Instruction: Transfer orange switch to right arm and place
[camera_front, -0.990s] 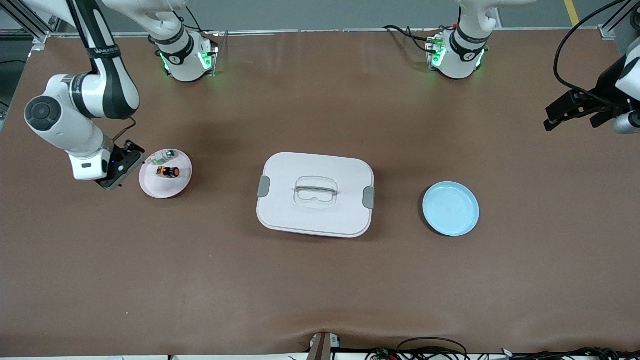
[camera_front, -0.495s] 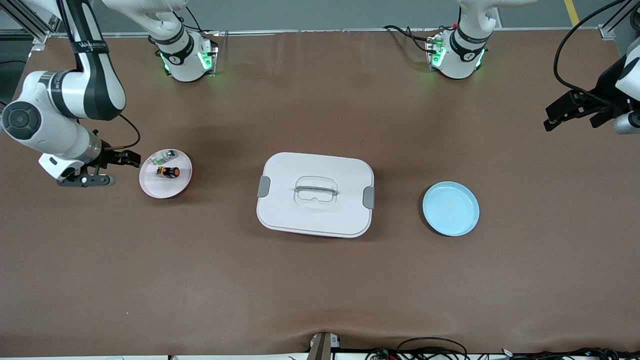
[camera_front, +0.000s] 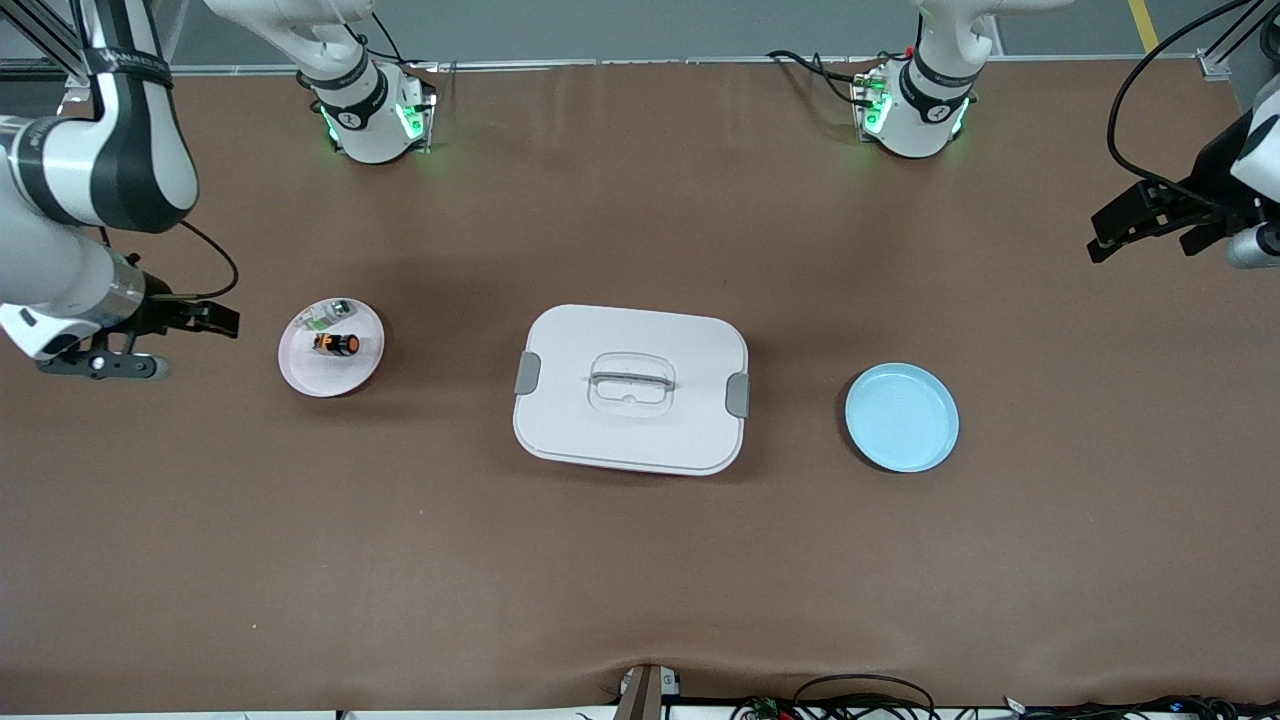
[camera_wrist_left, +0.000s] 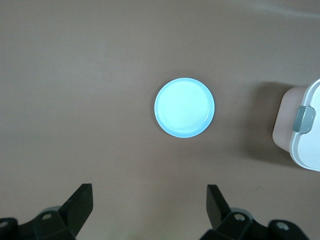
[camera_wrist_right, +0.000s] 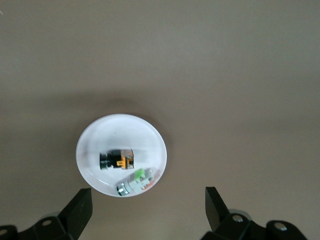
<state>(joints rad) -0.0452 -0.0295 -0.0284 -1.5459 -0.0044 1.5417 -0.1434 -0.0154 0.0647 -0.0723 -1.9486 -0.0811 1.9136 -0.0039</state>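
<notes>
The orange switch (camera_front: 336, 344) lies on its side in a small pinkish-white plate (camera_front: 300, 378) toward the right arm's end of the table. It also shows in the right wrist view (camera_wrist_right: 116, 160), in the plate (camera_wrist_right: 90, 134). My right gripper (camera_front: 225, 322) is open and empty, up in the air over bare table beside the plate, toward the table's end. In its wrist view the right gripper (camera_wrist_right: 148, 196) shows wide-open jaws clear of the plate. My left gripper (camera_front: 1100, 238) is open and empty and waits over the table's edge at the left arm's end; it also shows in the left wrist view (camera_wrist_left: 149, 192).
A small green-and-white part (camera_front: 325, 316) lies in the same plate beside the switch (camera_wrist_right: 136, 181). A white lidded box (camera_front: 631, 388) with grey latches stands mid-table. A light blue plate (camera_front: 901, 417) sits toward the left arm's end (camera_wrist_left: 184, 107).
The right arm has drawn back from the plate toward the table's end, with its gripper open. The switch stays in the plate. The left arm has not moved.
</notes>
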